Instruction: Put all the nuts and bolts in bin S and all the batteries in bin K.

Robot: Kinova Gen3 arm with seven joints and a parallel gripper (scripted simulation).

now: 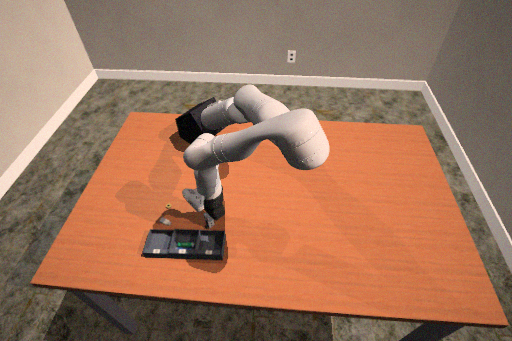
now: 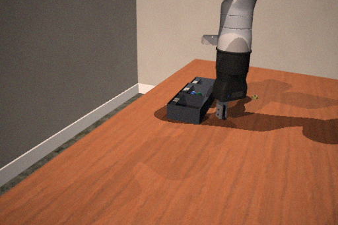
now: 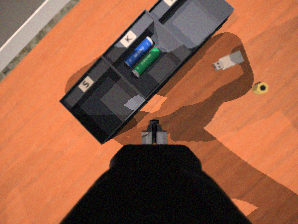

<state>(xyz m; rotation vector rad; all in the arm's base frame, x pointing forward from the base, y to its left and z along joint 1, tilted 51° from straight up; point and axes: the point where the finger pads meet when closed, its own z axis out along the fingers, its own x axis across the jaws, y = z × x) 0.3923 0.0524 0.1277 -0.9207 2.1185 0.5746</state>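
My gripper is shut on a small black bolt, low at the table beside the S bin. The bolt's head shows between the fingertips in the wrist view. The S bin is an end compartment of the dark tray; no thing shows inside it. The K bin, in the middle, holds a blue battery and a green battery. A brass-yellow nut lies on the table.
A grey and white USB stick lies on the table between the nut and the bins; the gripper hides it in the exterior view. The third bin is at the other end, beyond K. The bins' long wall is close to the fingers.
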